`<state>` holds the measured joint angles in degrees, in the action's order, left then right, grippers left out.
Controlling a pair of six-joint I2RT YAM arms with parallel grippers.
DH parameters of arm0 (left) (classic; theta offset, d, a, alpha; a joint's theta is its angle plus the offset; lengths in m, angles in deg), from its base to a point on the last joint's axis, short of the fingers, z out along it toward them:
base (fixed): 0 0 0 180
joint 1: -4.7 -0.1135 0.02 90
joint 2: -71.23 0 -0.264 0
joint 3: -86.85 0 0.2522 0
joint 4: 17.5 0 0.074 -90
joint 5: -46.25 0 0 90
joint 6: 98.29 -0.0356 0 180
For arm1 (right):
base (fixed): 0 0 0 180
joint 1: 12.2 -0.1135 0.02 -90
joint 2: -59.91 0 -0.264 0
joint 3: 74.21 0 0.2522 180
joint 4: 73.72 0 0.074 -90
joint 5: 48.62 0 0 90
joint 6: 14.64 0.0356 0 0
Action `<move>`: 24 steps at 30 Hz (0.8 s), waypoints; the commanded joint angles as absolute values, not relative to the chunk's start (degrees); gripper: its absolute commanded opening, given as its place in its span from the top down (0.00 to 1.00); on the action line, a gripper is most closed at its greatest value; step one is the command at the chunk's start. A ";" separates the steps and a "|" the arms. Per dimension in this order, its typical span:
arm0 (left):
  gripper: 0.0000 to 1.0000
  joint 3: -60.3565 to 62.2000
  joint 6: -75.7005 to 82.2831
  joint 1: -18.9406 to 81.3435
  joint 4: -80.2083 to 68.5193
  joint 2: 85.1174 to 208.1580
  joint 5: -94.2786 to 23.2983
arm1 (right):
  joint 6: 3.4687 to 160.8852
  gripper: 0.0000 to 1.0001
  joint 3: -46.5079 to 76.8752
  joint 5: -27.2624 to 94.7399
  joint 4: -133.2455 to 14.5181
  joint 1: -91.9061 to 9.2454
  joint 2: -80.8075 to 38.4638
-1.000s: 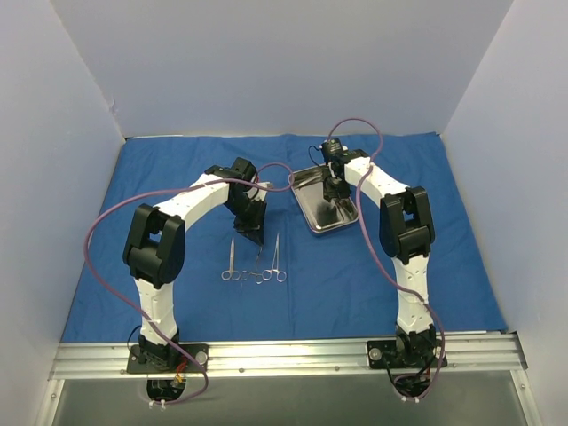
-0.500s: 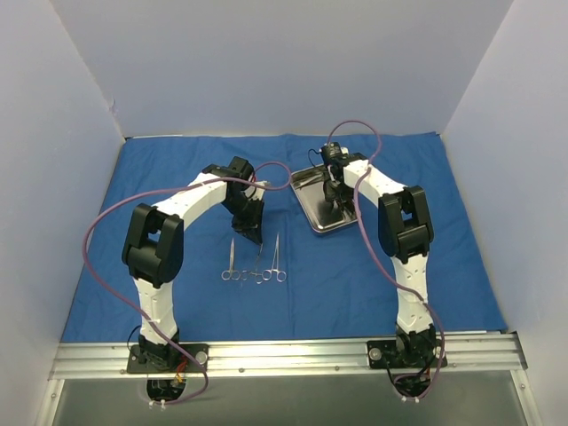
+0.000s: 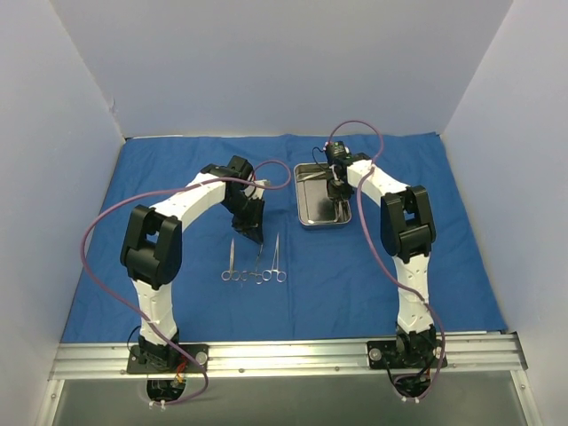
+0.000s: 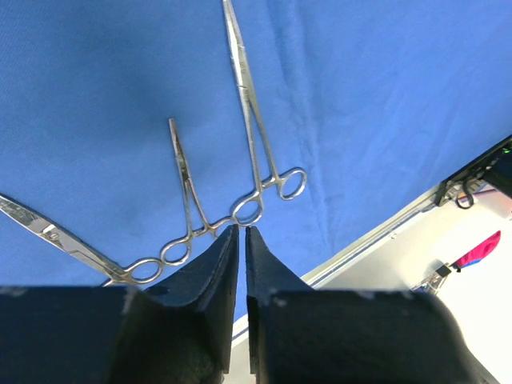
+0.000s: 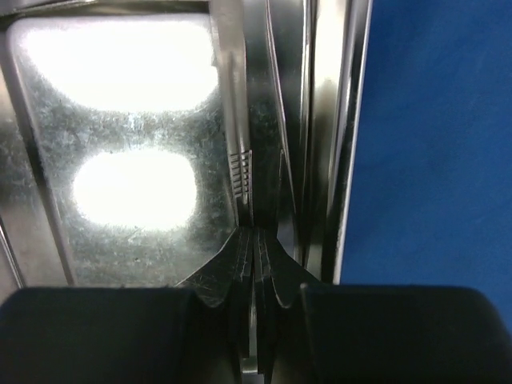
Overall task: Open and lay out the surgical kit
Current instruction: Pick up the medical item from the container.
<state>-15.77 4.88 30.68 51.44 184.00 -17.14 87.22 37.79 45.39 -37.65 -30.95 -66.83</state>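
The royal-blue cloth [image 3: 426, 266] lies spread flat over the table, reaching nearly to its side edges; on it, toward the far edge and just right of centre, sits the steel tray [image 3: 312, 200], slim steel tweezers [image 5: 240, 172] lying lengthwise along its right wall. Two ring-handled forceps [image 3: 256, 264] and a pair of scissors rest side by side in the middle of the cloth, rings toward the near edge, the two rightmost almost touching at the rings. The right gripper [image 3: 340, 209] reaches down into the tray's right side, its fingers [image 5: 228, 268] pressed together at the near end of the tweezers – whether the steel is actually pinched cannot be told. The left gripper [image 3: 253, 235] hangs just beyond the forceps' tips; its fingers [image 4: 212, 268] stand all but closed, only a thin slit between them – nothing in it. An aluminium rail [image 3: 284, 357] carries both arm bases along the table's near edge; purple cables [image 3: 106, 222] loop over the arms; pale walls [image 3: 266, 62] enclose three sides.
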 commanded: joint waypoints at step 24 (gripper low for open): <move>0.47 -11.99 28.27 26.94 7.27 176.00 11.88 | 93.29 1.00 35.01 9.93 -40.35 -29.34 -52.42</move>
<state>-12.71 23.20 26.90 19.94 179.33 7.19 90.35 36.76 18.94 -36.63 -29.96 -56.80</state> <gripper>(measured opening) 0.521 0.029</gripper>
